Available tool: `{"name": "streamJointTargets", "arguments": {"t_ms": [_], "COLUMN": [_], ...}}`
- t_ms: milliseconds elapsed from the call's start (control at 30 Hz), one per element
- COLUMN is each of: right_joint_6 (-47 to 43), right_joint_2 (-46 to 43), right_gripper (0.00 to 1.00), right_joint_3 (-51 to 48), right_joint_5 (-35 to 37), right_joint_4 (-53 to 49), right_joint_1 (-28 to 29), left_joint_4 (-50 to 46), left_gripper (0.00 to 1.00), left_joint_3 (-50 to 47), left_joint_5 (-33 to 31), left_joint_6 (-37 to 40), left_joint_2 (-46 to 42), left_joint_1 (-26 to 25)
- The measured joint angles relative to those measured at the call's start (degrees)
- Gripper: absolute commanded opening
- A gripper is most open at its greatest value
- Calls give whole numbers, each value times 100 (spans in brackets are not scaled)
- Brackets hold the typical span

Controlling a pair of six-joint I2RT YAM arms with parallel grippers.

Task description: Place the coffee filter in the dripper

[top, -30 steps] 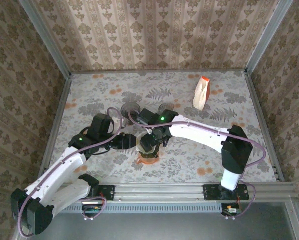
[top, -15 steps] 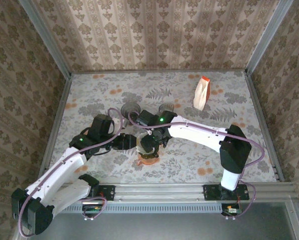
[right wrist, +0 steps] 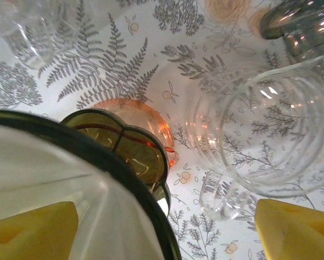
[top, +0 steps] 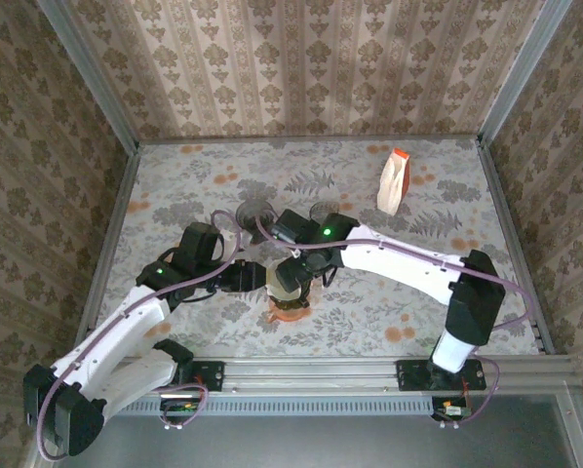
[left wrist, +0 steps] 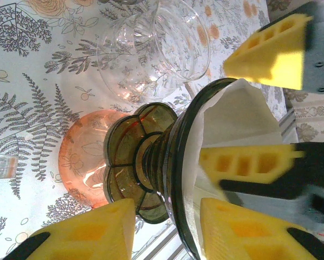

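Right tool [left wrist: 213, 111]: released, jaws wide, one finger inside the filter [left wrist: 243, 116], the other outside the rim. The filter sits in the dripper [left wrist: 151, 157], over the orange saucer [left wrist: 78, 157]. Left tool [left wrist: 167, 211] looks clamped on the dripper. Risks: as you lift out, the inner finger may drag the paper up. A sideways pull could knock the dripper into the glass jug [left wrist: 151, 49].

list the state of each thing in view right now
dripper: held off the table, tilted
coffee filter: inside the dripper
left gripper: shut on the dripper
right gripper: open, one finger in the coffee filter
orange saucer: lying flat, bare
glass server: upright, empty
bag: standing upright
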Motion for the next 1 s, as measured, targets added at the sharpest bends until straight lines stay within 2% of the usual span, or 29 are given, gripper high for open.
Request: {"name": "streamJointTargets", "arguments": {"t_ms": [267, 367, 533, 600, 667, 767, 833, 933, 1000], "right_joint_6": [140, 188, 195, 201, 195, 184, 166, 129, 127], "right_joint_2": [-450, -503, -503, -503, -503, -503, -503, -527, -549], "right_gripper": [81, 73, 54, 51, 53, 71, 77, 77, 72], "right_joint_3": [-15, -35, -37, -37, -35, -35, -35, -35, -35], "right_joint_5": [216, 275, 398, 433, 463, 518, 551, 551, 531], "right_joint_4": [-238, -319, -435, -452, -452, -450, -444, -422, -422], "right_joint_1": [0, 4, 59, 76, 90, 122, 168, 251, 282], "left_joint_4": [11, 11, 15, 26, 33, 39, 46, 55, 55], "left_gripper": [37, 37, 37, 37, 37, 37, 37, 37, 37], "left_joint_3": [0, 0, -13, -37, -44, -46, -48, -48, -48], "left_joint_5": [0, 0, 0, 0, 2, 2, 2, 0, 0], "left_joint_6": [0, 0, 0, 0, 0, 0, 0, 0, 0], "left_joint_2": [0, 0, 0, 0, 0, 0, 0, 0, 0], "left_joint_1": [0, 0, 0, 0, 0, 0, 0, 0, 0]}}
